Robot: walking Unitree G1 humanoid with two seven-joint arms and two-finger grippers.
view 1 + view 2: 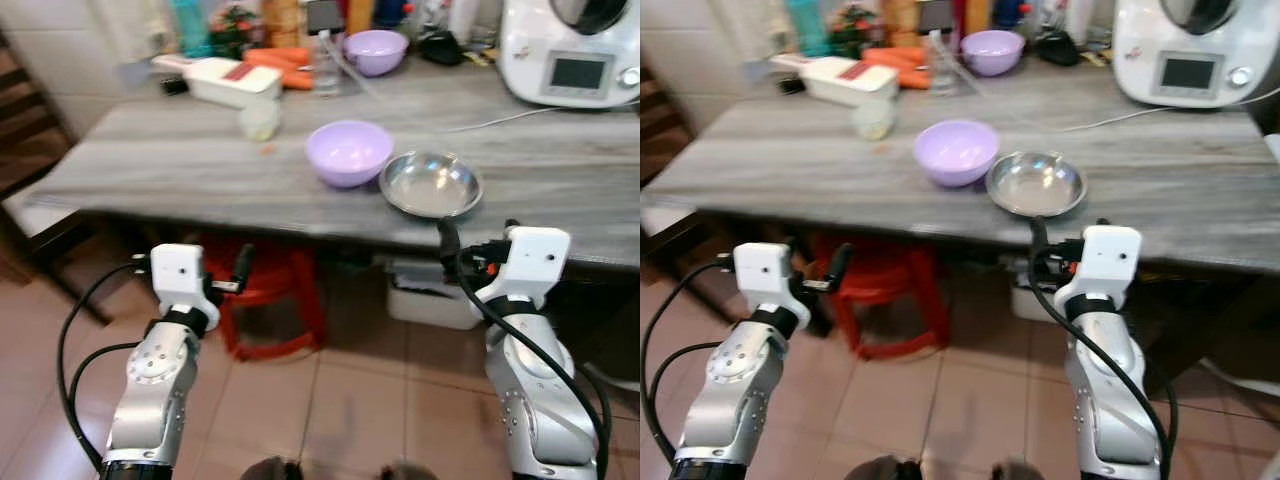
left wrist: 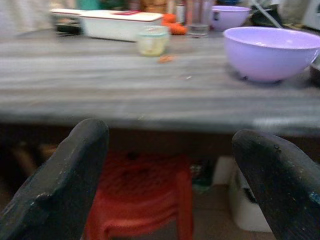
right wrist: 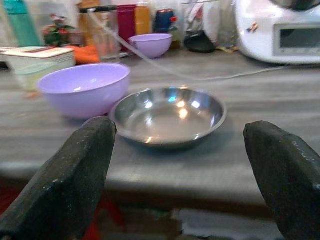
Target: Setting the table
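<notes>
A lilac bowl [image 1: 348,152] stands near the front edge of the grey wooden table [image 1: 170,160], and a shallow steel bowl [image 1: 431,184] touches its right side. A second lilac bowl [image 1: 375,50] sits far back among bottles. Both grippers are held low in front of the table edge, a little above tabletop height. My left gripper [image 2: 170,135] is open and empty, facing the table edge to the left of the near lilac bowl. My right gripper [image 3: 180,127] is open and empty, directly in front of the steel bowl [image 3: 167,115].
A white slicer box [image 1: 232,80], a small glass cup [image 1: 260,120] and carrots [image 1: 285,58] lie at the back left. A white kitchen machine [image 1: 570,50] stands back right, its cable [image 1: 500,118] crossing the table. A red stool [image 1: 270,290] and a white bin [image 1: 430,295] sit underneath.
</notes>
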